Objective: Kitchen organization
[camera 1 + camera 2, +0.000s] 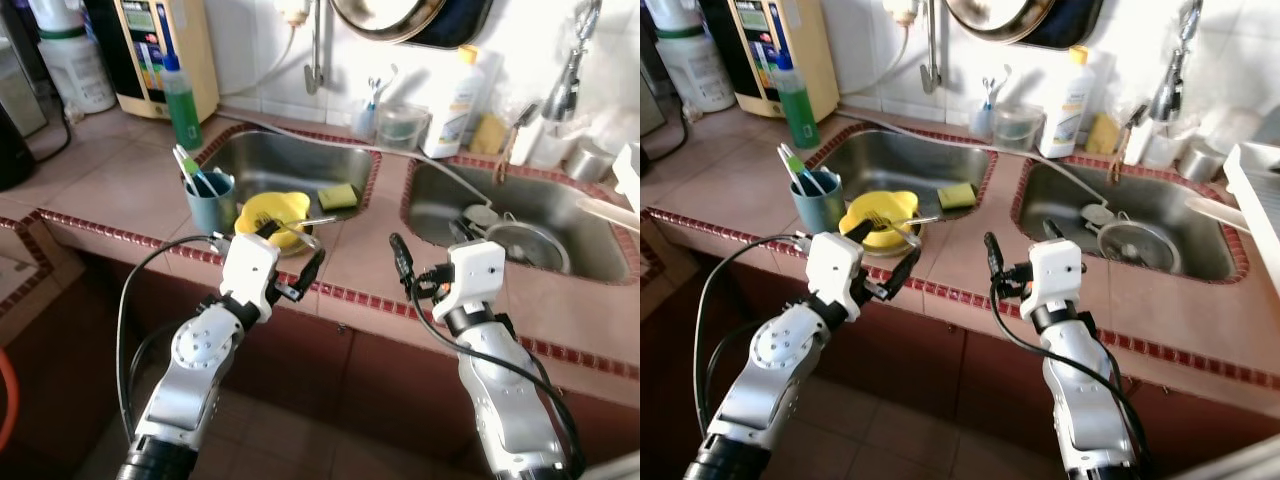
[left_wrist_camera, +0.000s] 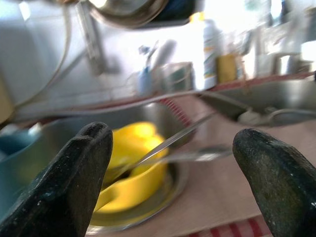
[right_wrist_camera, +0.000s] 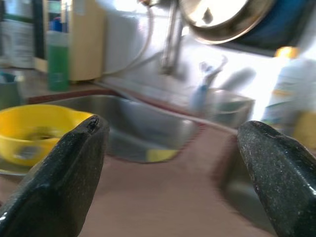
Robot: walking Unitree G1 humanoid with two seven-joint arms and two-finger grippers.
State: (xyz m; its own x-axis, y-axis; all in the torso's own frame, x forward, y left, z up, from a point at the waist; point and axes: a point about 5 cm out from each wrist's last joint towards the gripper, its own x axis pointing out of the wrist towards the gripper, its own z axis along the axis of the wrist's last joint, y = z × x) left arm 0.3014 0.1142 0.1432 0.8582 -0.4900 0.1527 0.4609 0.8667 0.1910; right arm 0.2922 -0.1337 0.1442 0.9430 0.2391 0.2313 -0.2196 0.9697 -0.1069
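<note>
The robot is standing in front of a tiled counter (image 1: 120,190) with two steel sinks, and both arms are reaching forward above its front edge. The left gripper (image 1: 296,262) is hovering just before a yellow bowl (image 1: 272,214), its two black fingers (image 2: 74,177) are standing wide apart and are gripping nothing. The bowl is sitting on a small metal plate (image 2: 163,197) at the front rim of the left sink (image 1: 290,160), and a piece of metal cutlery (image 1: 305,224) is lying in it with the handle sticking out toward the strip between the sinks. A blue cup (image 1: 208,200) with toothbrushes is standing just beside the bowl, on its left. A yellow-green sponge (image 1: 337,196) is lying in the left sink behind the bowl. The right gripper (image 1: 425,255) is hanging over the counter strip between the two sinks, also with its fingers (image 3: 64,173) spread open and empty. In the right sink (image 1: 560,215) a round metal strainer (image 1: 527,245) is lying. At the back a green bottle (image 1: 182,100), a white bottle (image 1: 453,100) and a clear container (image 1: 402,127) are standing near the wall, and a pan (image 1: 400,18) is hanging above them.
</note>
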